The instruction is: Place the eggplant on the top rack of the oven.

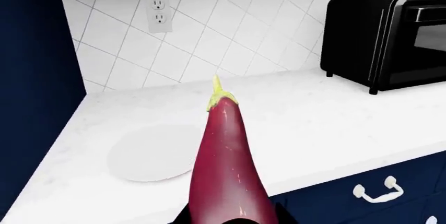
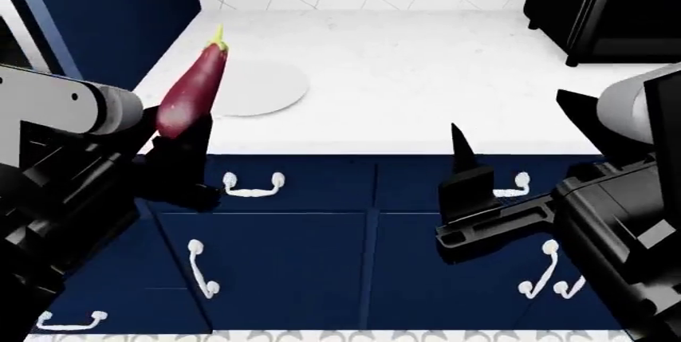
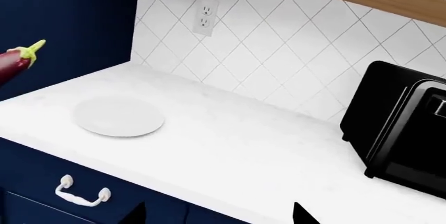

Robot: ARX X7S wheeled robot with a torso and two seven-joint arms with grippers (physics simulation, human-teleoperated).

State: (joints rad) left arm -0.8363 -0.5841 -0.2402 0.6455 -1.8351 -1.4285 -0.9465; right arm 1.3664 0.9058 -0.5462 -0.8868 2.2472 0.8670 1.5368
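Note:
The eggplant [image 1: 226,166] is glossy purple-magenta with a yellow-green stem tip. My left gripper [image 1: 233,219] is shut on its lower end and holds it up over the front edge of the white counter [image 1: 327,125]. In the head view the eggplant [image 2: 191,91] stands tilted above my left gripper [image 2: 175,139], stem tip pointing away. Its tip also shows in the right wrist view [image 3: 18,59]. My right gripper [image 2: 463,163] is open and empty, in front of the blue drawers; its fingertips [image 3: 301,214] stand far apart. The oven and its top rack are out of view.
A white plate [image 2: 261,88] lies on the counter behind the eggplant. A glossy black countertop appliance [image 1: 387,41] stands at the counter's right end. A dark blue tall cabinet [image 1: 31,98] bounds the left. Blue drawers with white handles [image 2: 253,186] lie below the counter edge.

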